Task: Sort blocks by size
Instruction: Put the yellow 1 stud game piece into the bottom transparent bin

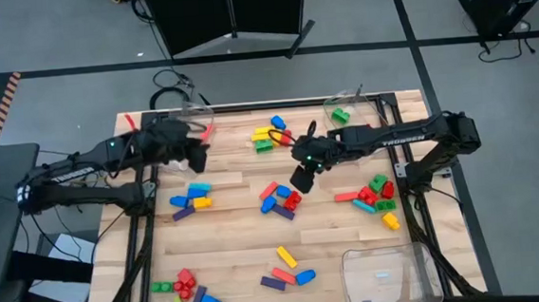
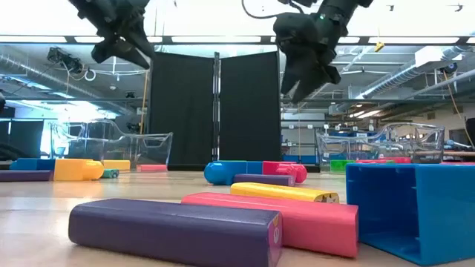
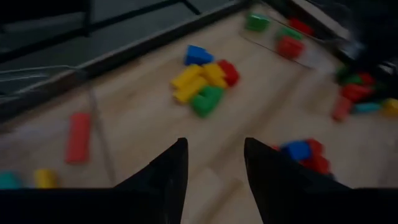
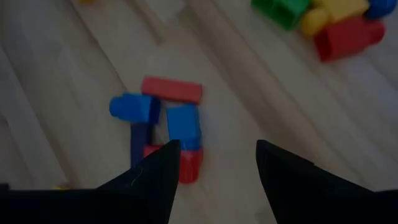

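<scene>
Coloured blocks lie in clusters on the wooden table [image 1: 238, 239]: one at the far middle [image 1: 270, 135], one at the centre [image 1: 280, 200], one at the left [image 1: 191, 199], one at the right [image 1: 375, 193], two at the near edge [image 1: 186, 292] [image 1: 287, 272]. My left gripper [image 1: 197, 156] is open and empty, raised over the far left, beside a clear bin [image 1: 189, 114]. My right gripper [image 1: 302, 179] is open and empty, raised just right of the centre cluster, which shows in its wrist view [image 4: 163, 121].
A clear bin [image 1: 354, 107] at the far right holds a green block [image 1: 339, 116]. Another clear bin [image 1: 383, 274] stands at the near right corner. A red bar [image 3: 78, 135] lies in the far left bin. Bare wood lies between the clusters.
</scene>
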Tool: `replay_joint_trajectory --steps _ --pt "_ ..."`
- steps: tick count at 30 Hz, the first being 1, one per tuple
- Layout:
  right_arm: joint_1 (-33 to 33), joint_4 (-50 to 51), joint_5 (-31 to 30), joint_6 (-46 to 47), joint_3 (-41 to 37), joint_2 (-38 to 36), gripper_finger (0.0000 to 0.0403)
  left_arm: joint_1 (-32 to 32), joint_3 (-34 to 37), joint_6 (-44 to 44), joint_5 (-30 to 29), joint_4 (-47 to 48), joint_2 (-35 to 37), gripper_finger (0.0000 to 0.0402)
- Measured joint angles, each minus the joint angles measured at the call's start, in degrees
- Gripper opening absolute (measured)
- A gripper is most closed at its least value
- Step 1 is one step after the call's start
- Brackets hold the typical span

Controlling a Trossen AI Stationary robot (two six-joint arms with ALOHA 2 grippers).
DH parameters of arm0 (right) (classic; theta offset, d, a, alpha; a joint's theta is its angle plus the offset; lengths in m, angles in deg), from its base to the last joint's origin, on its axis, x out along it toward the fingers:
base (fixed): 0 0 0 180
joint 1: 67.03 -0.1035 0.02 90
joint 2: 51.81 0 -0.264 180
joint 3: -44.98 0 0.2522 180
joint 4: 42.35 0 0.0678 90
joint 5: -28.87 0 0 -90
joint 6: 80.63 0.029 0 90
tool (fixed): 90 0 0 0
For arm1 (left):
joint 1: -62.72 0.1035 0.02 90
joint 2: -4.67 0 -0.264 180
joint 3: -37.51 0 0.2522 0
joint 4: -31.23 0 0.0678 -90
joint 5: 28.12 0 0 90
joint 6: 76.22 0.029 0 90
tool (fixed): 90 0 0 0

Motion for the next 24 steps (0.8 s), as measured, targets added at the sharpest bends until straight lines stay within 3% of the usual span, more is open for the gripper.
replay_joint_trajectory --steps 8,16,21,24 --pt "-1.4 1.3 0.9 -2.2 -2.6 -2.0 0.0220 -17.4 0.0 -11.0 -6.3 0.1 -1.2 0.0162" --pt "-1.3 0.3 3.5 -8.3 -7.2 -8.5 0.0220 -30.7 0.0 -21.4 -15.0 -2.1 -6.4 0.0162" --pt "-1.3 -0.2 5.3 -12.4 -10.3 -13.4 0.0220 -34.9 -0.1 -21.4 -15.8 -4.0 -11.8 0.0162" --pt "-1.2 -0.1 5.4 -12.2 -11.8 -15.4 0.0220 -35.7 -0.9 -16.7 -12.9 -3.7 -14.5 0.0162"
